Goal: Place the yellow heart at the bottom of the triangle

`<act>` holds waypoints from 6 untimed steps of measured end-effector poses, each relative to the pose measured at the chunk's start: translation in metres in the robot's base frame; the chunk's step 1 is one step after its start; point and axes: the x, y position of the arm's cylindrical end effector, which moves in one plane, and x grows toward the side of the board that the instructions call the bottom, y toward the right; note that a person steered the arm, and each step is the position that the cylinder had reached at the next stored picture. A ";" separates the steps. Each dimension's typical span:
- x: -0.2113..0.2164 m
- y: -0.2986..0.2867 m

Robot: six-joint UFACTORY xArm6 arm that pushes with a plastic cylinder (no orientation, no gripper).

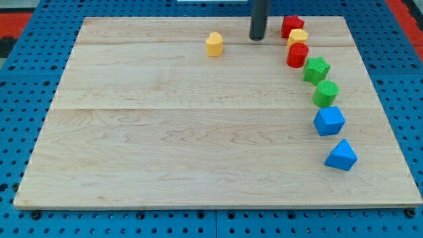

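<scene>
The yellow heart (214, 44) lies near the view's top, about midway across. My tip (257, 38) stands on the board to the heart's right, apart from it, and left of the red block (292, 26). The blue triangle (341, 155) lies at the view's lower right, the last in a curved line of blocks.
A curved line of blocks runs down the right side: the red block, a yellow block (297, 37), a red cylinder (297, 55), a green star (316, 69), a green cylinder (325, 93), a blue cube-like block (328, 121). The wooden board (165, 132) lies on a blue pegboard.
</scene>
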 end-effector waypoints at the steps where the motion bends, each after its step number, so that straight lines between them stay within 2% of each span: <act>1: -0.009 -0.070; 2: 0.051 -0.097; 3: 0.094 -0.067; 4: 0.088 -0.110; 5: 0.056 -0.117; 6: 0.034 -0.082</act>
